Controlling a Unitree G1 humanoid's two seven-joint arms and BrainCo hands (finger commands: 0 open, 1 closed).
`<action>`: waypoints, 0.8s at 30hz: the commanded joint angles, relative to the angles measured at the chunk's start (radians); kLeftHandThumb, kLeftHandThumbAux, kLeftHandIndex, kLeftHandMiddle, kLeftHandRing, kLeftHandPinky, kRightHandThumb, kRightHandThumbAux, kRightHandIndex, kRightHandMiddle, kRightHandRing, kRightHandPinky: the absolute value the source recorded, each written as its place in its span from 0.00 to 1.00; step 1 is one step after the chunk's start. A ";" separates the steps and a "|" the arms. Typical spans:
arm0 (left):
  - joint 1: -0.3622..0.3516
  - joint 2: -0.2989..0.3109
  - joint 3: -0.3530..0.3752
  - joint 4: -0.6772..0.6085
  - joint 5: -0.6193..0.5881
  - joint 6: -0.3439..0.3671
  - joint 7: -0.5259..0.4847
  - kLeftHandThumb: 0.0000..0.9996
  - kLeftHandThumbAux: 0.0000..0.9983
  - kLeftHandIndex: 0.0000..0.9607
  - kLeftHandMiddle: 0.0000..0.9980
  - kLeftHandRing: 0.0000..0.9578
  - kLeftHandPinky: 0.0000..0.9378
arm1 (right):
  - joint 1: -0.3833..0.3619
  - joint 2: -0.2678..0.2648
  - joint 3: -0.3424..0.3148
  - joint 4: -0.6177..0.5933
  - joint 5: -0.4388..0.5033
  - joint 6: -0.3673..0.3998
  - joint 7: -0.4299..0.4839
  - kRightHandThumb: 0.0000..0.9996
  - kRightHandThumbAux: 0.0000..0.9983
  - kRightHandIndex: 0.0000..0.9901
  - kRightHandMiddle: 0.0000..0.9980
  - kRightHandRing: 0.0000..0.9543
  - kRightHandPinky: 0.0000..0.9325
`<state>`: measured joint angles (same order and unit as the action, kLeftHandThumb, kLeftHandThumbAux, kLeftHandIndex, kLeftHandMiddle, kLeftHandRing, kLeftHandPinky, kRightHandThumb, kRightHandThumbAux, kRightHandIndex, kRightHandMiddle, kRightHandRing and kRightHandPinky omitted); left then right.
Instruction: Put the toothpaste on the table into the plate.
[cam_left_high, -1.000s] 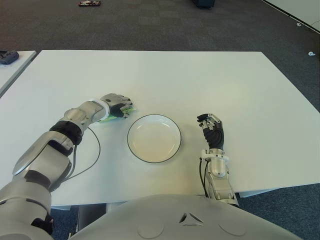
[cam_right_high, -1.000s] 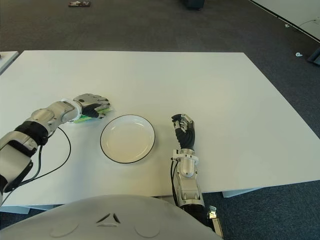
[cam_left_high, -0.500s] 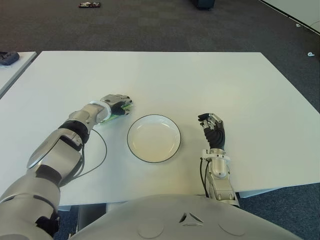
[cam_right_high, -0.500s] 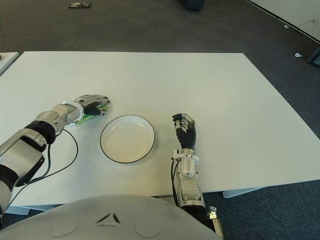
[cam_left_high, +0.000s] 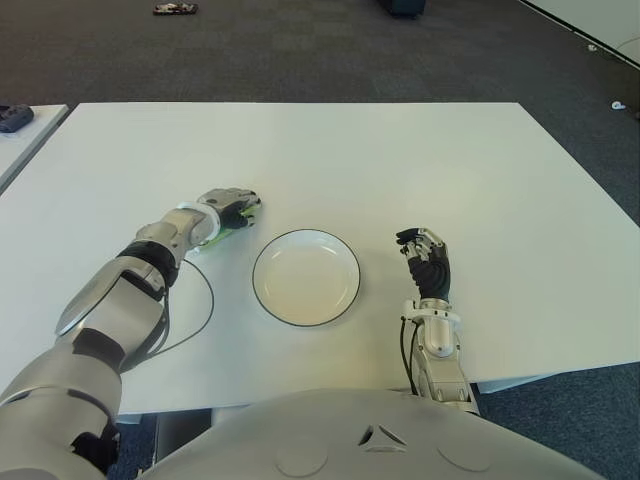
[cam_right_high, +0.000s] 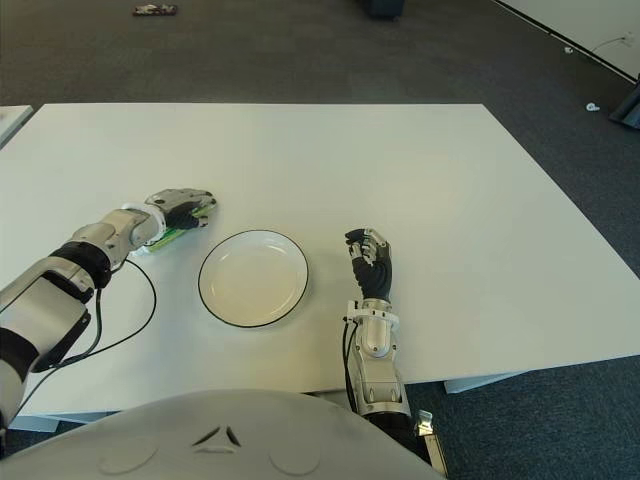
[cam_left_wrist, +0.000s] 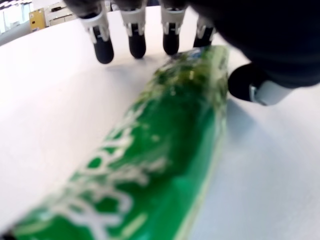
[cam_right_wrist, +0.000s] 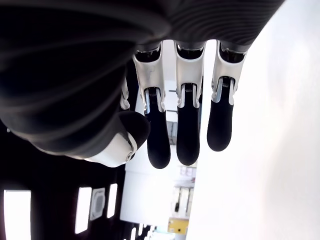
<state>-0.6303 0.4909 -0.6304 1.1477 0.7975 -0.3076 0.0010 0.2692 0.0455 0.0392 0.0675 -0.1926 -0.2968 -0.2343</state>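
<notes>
A green toothpaste tube (cam_left_wrist: 160, 150) lies flat on the white table (cam_left_high: 400, 160), just left of the plate (cam_left_high: 256, 285), a white dish with a dark rim that holds nothing. My left hand (cam_left_high: 232, 203) arches over the tube. Its fingertips (cam_left_wrist: 136, 45) reach down past one side of the tube. The thumb (cam_left_wrist: 250, 85) sits at the other side, and the fingers have not closed round the tube. A strip of the green tube (cam_left_high: 226, 234) shows under the hand. My right hand (cam_left_high: 425, 262) shows right of the plate, fingers relaxed and holding nothing.
A black cable (cam_left_high: 200, 300) loops over the table beside my left forearm. Dark carpet lies beyond the far table edge, with a small object (cam_left_high: 176, 8) on it. A second table's corner (cam_left_high: 20, 130) shows at the far left.
My left arm has stretched out and the hand has shifted slightly left and away from me over the toothpaste. The plate and the right hand have stayed put.
</notes>
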 joint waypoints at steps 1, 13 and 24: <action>0.114 0.038 0.001 -0.004 -0.023 0.058 -0.133 0.71 0.39 0.38 0.49 0.52 0.57 | -0.007 0.002 -0.005 0.000 0.005 0.023 0.003 0.70 0.73 0.43 0.46 0.45 0.48; 0.181 0.089 -0.016 -0.215 -0.002 0.120 -0.124 0.84 0.63 0.42 0.57 0.69 0.70 | -0.013 -0.001 -0.007 0.003 -0.003 0.030 -0.001 0.70 0.73 0.43 0.45 0.44 0.47; 0.235 0.140 0.006 -0.404 -0.014 0.162 -0.179 0.86 0.66 0.45 0.51 0.76 0.76 | -0.019 0.000 -0.007 0.012 -0.001 0.030 -0.003 0.70 0.73 0.43 0.46 0.45 0.47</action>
<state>-0.4662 0.6139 -0.6047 0.7544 0.7675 -0.1634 -0.0989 0.2623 0.0436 0.0362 0.0689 -0.1959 -0.2812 -0.2369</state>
